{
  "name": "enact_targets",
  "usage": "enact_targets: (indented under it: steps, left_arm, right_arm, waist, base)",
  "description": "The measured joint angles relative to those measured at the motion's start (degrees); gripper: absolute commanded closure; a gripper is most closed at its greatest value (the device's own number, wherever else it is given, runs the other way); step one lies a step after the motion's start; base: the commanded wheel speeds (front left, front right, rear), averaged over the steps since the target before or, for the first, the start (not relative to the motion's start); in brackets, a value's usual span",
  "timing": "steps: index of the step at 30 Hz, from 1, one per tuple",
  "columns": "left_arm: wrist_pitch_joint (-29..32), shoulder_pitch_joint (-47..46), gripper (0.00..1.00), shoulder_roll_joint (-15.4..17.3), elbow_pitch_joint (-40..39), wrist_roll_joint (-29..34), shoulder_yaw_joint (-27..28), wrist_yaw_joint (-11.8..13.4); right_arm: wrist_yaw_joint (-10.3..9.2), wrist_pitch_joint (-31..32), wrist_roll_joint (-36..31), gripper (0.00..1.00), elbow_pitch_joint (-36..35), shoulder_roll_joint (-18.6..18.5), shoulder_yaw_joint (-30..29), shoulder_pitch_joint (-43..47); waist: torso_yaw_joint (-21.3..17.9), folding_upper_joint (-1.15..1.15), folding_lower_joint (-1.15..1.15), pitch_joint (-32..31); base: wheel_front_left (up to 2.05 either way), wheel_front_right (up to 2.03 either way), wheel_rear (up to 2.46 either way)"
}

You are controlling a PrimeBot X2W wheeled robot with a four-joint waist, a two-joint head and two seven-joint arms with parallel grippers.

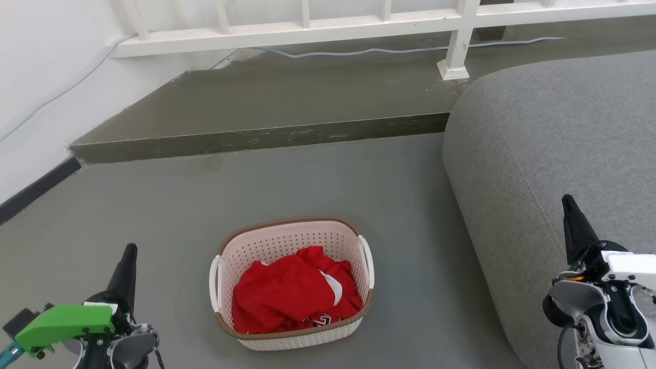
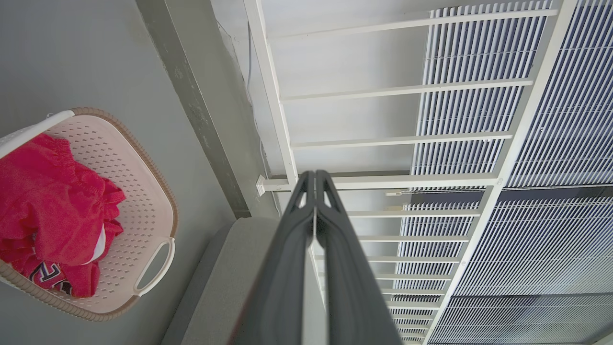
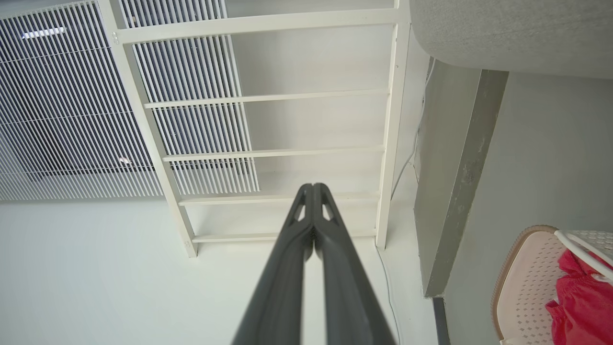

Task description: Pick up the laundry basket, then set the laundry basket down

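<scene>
The laundry basket (image 1: 287,241) stands upright on the floor (image 1: 154,205) beside the grey sofa (image 1: 553,143), near its rounded front edge but not touching it. A strip of bare floor lies between them.

It holds one crumpled red garment (image 1: 287,294) with a white patch and some dark lettering. The cloth fills the lower half and lies below the brown rim. Nothing hangs over the side.

The basket should be light, since thin perforated plastic and soft cloth add little weight. The walls look stiff enough to keep their shape, though they may flex if squeezed, and the smooth plastic could slip in a pinch.

The best holds are the two white loop handles on the short sides. One handle (image 1: 367,261) faces the sofa and the other handle (image 1: 214,284) is on the side away from it. Taking one in each gripper would keep the basket level and the cloth inside.

The left gripper (image 1: 129,252) hangs beyond the basket on the side away from the sofa, well apart from the handle there. The right gripper (image 1: 570,207) is over the sofa's near edge. In both wrist views the jaws are pressed together on nothing, so they must part before either handle can be taken.
</scene>
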Motion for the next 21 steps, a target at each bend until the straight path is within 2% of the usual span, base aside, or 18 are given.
enact_targets:
  steps: [1, 2, 8, 21]
  left_arm:
    - [0.00, 0.00, 1.00, 0.00, 0.00, 0.00, 0.00, 0.00]
    - [0.00, 0.00, 0.00, 0.00, 0.00, 0.00, 0.00, 0.00]
    - [-0.01, 1.52, 0.00, -1.19, 2.45, 0.01, -0.15, 0.08]
    - [-1.62, 1.52, 0.00, -1.16, 1.03, 0.03, -0.47, 0.08]
  right_arm:
    - [0.00, 0.00, 0.00, 1.00, 0.00, 0.00, -0.01, 0.00]
    - [0.00, 0.00, 0.00, 0.00, 0.00, 0.01, -0.01, 0.00]
    - [-0.24, -0.02, 0.02, 0.00, 2.38, 1.30, 0.29, 2.27]
    - [-0.24, -1.66, -0.70, 0.00, 0.87, 1.21, 2.40, 2.10]
  waist:
    - [0.00, 0.00, 0.00, 0.00]
    - [0.00, 0.00, 0.00, 0.00]
    - [0.00, 0.00, 0.00, 0.01]
    - [-0.01, 0.00, 0.00, 0.08]
  base:
    - [0.00, 0.00, 0.00]
    - [0.00, 0.00, 0.00]
    - [0.00, 0.00, 0.00]
    - [0.00, 0.00, 0.00]
